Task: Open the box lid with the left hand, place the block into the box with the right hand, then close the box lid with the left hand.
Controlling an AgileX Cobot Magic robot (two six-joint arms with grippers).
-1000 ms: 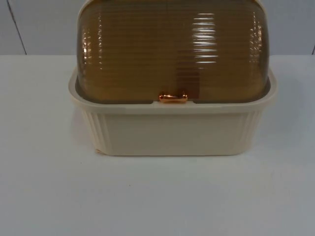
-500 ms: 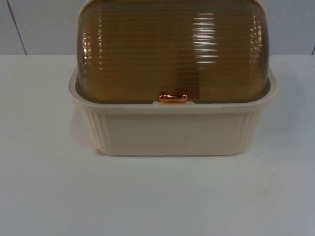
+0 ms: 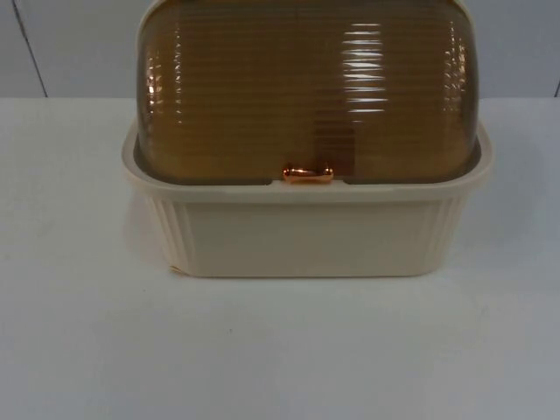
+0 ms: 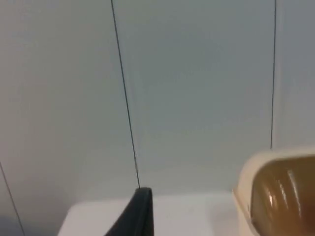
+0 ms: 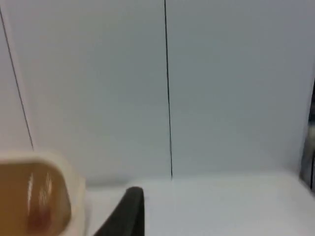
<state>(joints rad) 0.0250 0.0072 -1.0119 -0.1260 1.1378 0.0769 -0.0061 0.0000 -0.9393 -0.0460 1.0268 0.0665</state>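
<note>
Cream ribbed plastic box (image 3: pixel 306 236), amber ridged domed lid (image 3: pixel 306 87) closed; gripper states: cannot tell.

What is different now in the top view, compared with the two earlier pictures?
Nothing visibly changed. The box stands in the same place on the table, its brown lid shut and the handle at the front rim.
</note>
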